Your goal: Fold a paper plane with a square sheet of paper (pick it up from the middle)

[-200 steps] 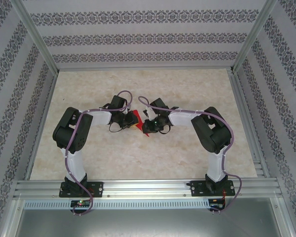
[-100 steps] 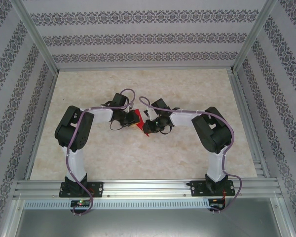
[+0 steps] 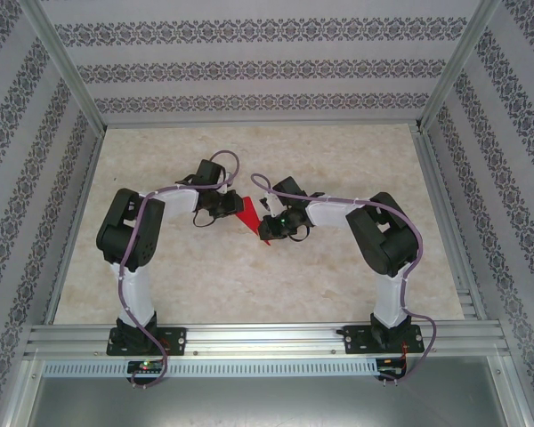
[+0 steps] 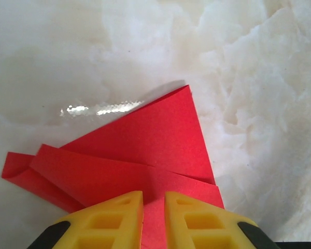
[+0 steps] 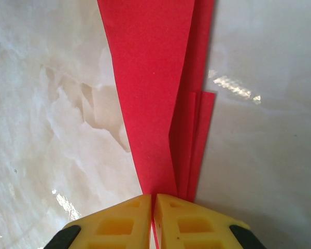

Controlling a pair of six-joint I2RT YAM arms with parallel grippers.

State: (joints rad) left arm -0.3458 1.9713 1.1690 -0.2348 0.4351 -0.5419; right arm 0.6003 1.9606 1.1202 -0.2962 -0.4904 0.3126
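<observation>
You are pinching the creased, bright red paper plane (image 3: 247, 216) mid-tabletop (image 3: 249, 285), left claw (image 4: 153, 215) at nine o'clock slightly parted, right claw (image 5: 153, 218) nearly closed; opposed pulling risks tearing.

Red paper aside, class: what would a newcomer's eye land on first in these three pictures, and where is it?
The bright red folded paper leaps out at mid-table, stretched between the two black arms. The right tool pinches its narrow pointed end between yellow fingers, while the left tool is slightly open over the wider layered end. Around them, pale marbled tabletop and patterned walls.
</observation>
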